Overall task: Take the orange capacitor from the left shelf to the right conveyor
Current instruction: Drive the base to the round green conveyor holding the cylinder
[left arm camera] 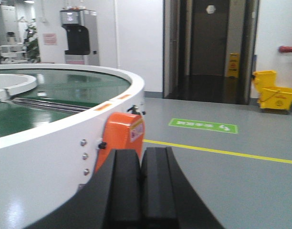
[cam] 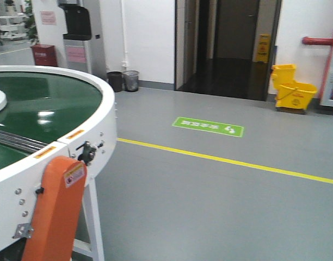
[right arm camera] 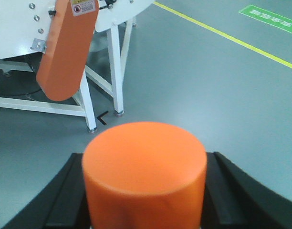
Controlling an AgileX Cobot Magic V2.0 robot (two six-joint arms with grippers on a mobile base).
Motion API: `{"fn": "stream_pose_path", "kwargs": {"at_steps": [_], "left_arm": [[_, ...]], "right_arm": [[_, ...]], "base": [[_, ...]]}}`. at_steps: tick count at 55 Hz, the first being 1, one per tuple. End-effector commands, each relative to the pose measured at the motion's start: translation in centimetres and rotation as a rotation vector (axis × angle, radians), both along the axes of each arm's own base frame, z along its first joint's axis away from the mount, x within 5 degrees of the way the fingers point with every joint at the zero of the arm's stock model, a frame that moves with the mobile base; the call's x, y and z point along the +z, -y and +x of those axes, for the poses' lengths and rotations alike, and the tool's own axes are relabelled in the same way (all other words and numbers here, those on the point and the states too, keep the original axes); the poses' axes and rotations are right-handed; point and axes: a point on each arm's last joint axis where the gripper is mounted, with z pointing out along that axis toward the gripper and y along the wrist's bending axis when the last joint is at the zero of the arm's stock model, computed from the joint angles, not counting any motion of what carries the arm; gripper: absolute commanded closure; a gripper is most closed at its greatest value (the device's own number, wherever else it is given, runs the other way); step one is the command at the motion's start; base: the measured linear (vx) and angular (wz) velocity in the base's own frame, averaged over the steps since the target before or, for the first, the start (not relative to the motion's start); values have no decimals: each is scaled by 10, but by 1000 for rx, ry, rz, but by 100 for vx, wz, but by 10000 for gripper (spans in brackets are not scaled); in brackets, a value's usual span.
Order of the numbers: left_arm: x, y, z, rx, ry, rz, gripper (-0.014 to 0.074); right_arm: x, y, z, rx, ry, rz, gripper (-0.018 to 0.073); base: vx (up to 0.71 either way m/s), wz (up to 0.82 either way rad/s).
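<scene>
The orange capacitor [right arm camera: 143, 174] fills the bottom of the right wrist view, a smooth orange cylinder clamped between the black fingers of my right gripper [right arm camera: 145, 191], above the grey floor. The right conveyor [cam: 52, 106], a round dark green belt with a white rim, lies at the left of the front view and also shows as the conveyor [left arm camera: 65, 90] in the left wrist view. My left gripper [left arm camera: 140, 164] is shut with nothing in it, its fingers pressed together beside the conveyor's white rim. The left shelf is out of view.
An orange guard cover [cam: 55, 212] hangs on the conveyor rim, over white support legs [right arm camera: 115, 71]. A yellow floor line [cam: 226, 160] and a green floor sign [cam: 208, 126] cross the grey floor. A yellow mop bucket [cam: 291, 89] and dark bins [cam: 123, 80] stand by the far wall.
</scene>
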Motion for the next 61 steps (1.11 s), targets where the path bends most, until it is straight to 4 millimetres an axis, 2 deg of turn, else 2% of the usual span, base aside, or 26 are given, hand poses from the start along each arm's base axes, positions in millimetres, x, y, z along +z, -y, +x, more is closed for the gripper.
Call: {"fn": "stream_pose_path", "kwargs": {"at_steps": [1, 61], "left_arm": [[-3, 0, 0, 1, 60, -9, 603], [-3, 0, 0, 1, 60, -9, 603]], "right_arm": [[15, 0, 3, -4, 99, 24, 233], [15, 0, 3, -4, 99, 24, 233]], "base": [[32, 36], [24, 51]]}}
